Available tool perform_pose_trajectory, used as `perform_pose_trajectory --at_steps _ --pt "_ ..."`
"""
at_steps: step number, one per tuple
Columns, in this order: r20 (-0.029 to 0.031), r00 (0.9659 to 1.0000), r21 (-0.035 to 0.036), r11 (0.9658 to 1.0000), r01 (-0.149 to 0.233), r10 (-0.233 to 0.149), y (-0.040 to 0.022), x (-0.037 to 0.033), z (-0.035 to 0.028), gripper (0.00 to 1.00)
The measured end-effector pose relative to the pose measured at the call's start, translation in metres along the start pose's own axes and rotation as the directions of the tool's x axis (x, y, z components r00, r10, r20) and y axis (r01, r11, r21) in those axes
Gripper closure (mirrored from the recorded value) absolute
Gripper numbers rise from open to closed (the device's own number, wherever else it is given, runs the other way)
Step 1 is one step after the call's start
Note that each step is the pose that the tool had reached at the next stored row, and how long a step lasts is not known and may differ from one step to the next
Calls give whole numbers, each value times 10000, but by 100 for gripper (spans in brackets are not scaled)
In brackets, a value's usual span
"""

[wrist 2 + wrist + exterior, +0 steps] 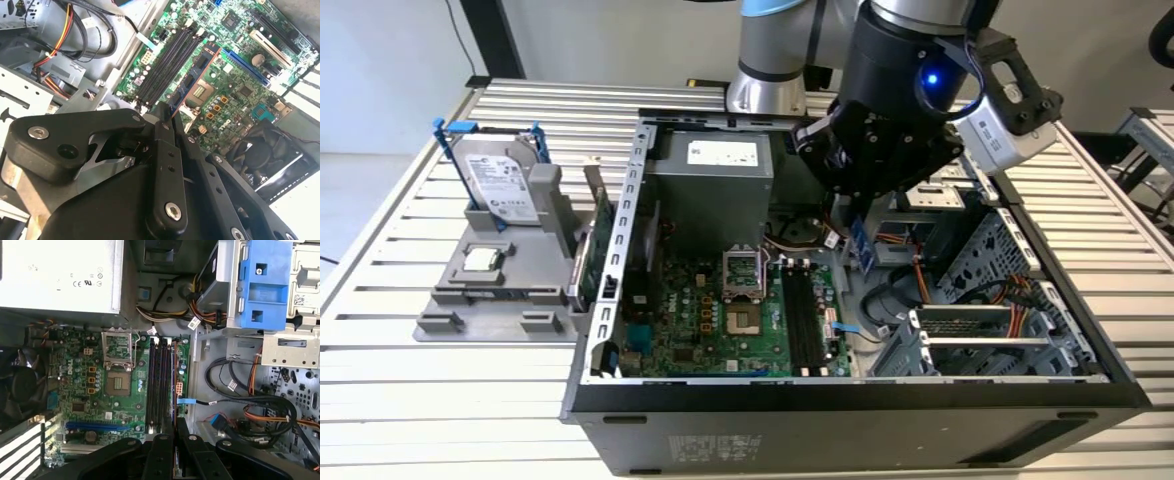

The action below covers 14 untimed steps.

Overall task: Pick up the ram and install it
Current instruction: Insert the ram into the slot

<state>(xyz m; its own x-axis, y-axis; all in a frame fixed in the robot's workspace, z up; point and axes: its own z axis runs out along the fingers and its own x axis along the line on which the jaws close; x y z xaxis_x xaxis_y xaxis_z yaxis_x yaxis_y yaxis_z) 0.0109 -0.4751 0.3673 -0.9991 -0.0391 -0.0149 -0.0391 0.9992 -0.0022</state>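
My pincer is clamped on the ram, which hangs from my fingertips on its narrow edge inside the open computer case, above the board and touching nothing else. In the second wrist view the ram juts out from between my black fingers as a narrow blue strip seen at a slant, pointing over the green motherboard beside the row of long black slots. In the first wrist view its thin edge runs lengthwise along the slots, on the side nearest the board's edge and the blue-tagged cable; it is lifted clear of them and seated in none. The square processor socket lies just beside the slots on their other side, with the grey power supply past the board's end and a black fan at the board's far side. The case stands on the slatted desk, reaching nearly to the bottom of the exterior view. Toward the desk's edge on the exterior view's left sits a grey holder, a silver hard drive with blue rails standing upright in it, well apart from me.
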Motion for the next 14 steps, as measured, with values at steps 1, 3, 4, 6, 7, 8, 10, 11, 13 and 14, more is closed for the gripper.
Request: perform_pose_trajectory --at_steps 1,3,4,6,7,8,10,11,13,14 --pt "-1 10000 -2 10000 0 0 0 0 16 100" --pt "-5 10000 -5 10000 -1 1 0 0 49 100" --pt "-7 10000 -4 10000 0 0 0 0 63 100" --pt "-11 10000 -6 10000 -1 1 1 0 102 100" --pt "-13 10000 -5 10000 -1 1 1 0 117 100" --pt "-13 10000 -5 10000 -1 1 2 0 131 100" --pt "-14 10000 -5 10000 0 0 3 0 159 100" --pt "-16 10000 -6 10000 0 0 3 0 169 100" --pt "-18 10000 -5 10000 -1 1 3 0 189 100" --pt "-18 10000 -6 10000 -1 1 3 0 199 100"
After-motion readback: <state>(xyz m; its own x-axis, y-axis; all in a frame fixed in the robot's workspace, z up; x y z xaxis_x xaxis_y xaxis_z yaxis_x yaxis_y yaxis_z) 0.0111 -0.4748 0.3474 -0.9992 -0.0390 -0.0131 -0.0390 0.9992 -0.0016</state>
